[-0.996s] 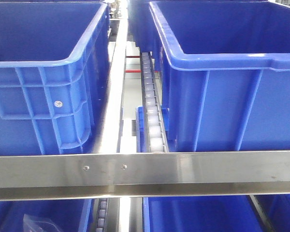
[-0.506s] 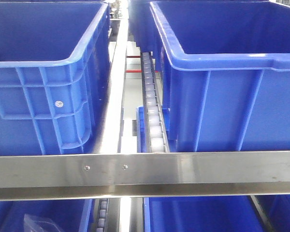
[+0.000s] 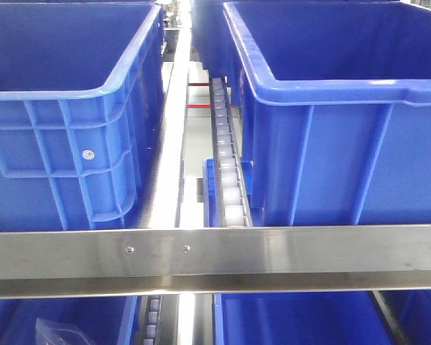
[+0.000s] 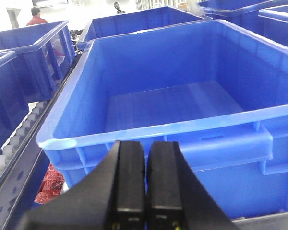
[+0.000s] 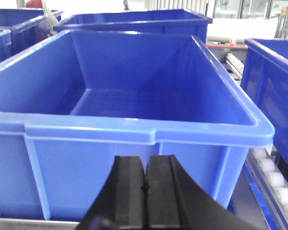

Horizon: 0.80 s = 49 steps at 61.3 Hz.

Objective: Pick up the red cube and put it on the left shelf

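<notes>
Grippers, left (image 4: 145,179) and right (image 5: 145,187), are sitting closed, empty; with no red cube showing, any reach risks striking blue bins (image 3: 330,122).

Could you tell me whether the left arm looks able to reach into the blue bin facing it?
Probably yes: the blue bin is open-topped and looks empty. The shut left hand faces its near wall, so it would likely need to clear the rim first.

Two large blue bins (image 3: 65,115) (image 3: 345,122) sit side by side behind a steel rail (image 3: 215,255), a roller track (image 3: 226,165) between them.
</notes>
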{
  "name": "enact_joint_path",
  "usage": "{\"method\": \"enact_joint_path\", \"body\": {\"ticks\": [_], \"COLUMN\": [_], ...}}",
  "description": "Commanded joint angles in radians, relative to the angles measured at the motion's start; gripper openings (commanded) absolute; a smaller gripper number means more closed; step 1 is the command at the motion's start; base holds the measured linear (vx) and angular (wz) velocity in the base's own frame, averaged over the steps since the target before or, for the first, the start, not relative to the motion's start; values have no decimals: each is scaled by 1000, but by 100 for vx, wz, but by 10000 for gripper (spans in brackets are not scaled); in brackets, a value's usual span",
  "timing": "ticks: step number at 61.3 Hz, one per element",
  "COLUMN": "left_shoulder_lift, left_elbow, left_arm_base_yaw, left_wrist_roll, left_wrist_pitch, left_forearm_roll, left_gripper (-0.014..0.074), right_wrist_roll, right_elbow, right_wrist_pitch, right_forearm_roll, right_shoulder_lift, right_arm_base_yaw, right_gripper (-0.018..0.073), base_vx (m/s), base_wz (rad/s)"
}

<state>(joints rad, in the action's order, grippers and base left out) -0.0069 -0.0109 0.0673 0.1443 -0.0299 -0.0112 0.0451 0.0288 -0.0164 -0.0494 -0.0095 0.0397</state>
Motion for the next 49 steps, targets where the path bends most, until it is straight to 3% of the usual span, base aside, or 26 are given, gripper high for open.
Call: {"method": "enact_joint_path", "body": {"ticks": [1, 49], "left_shoulder_lift": [8, 8], "left_elbow": [-22, -22], "left_arm_base_yaw": [1, 1], "left_wrist_roll": [1, 1], "left_wrist_pitch": [91, 91], "left_forearm_roll": [-5, -5], "left_gripper": [106, 106], "right_wrist_roll": [-45, -45], "right_elbow": [-25, -25], "right_wrist_pitch": [-77, -83], "right_forearm_roll": [27, 27], "right_shoulder_lift": [-19, -19], "right_arm_base_yaw": [-7, -7], "right_gripper": [57, 57], "base_vx": [0, 0], "base_wz": [0, 0]}}
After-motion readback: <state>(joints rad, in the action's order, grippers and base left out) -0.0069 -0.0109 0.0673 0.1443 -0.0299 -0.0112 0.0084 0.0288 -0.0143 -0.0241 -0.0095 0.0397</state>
